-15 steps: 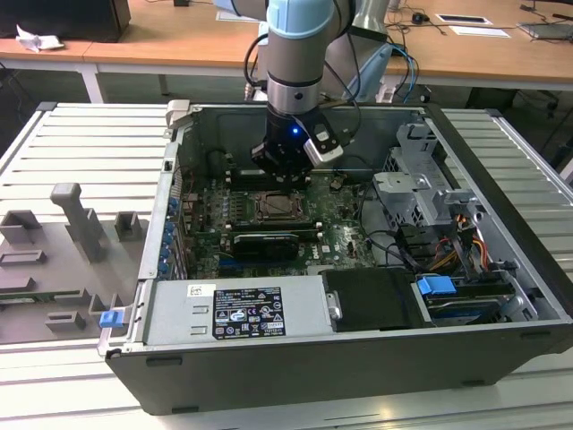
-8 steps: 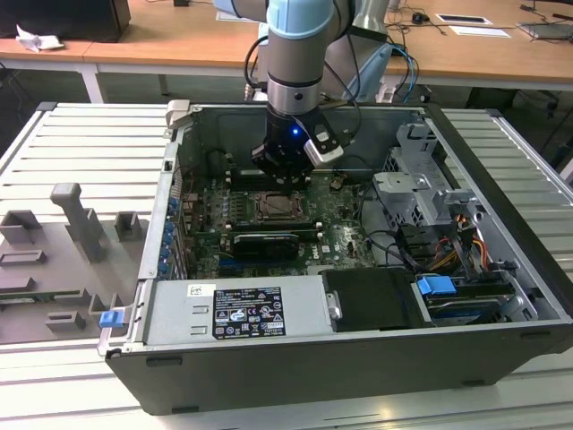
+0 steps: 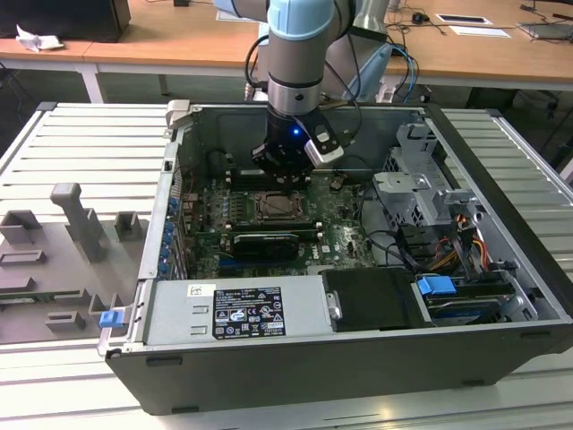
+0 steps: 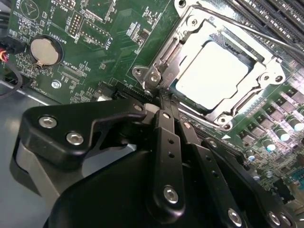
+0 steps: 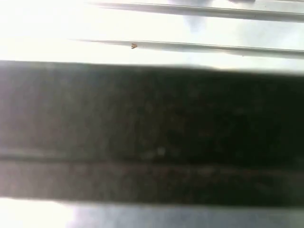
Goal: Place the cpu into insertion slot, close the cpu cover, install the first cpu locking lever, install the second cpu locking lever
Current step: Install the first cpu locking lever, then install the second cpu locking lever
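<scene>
Silvery cpu cover (image 4: 223,71) closed over cpu (image 4: 211,76), just beyond pincer (image 4: 164,102) tips — pincer clenched, grasping nothing

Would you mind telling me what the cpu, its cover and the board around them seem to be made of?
The cpu looks like dull metal with a pale matte sheen. The cpu cover seems bright polished metal, given its glints. The circuit board appears to be green laminate with printed traces.

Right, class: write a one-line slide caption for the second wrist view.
Gripper poised at the corner of the closed cpu cover, cpu seated beneath it on the green board.
</scene>
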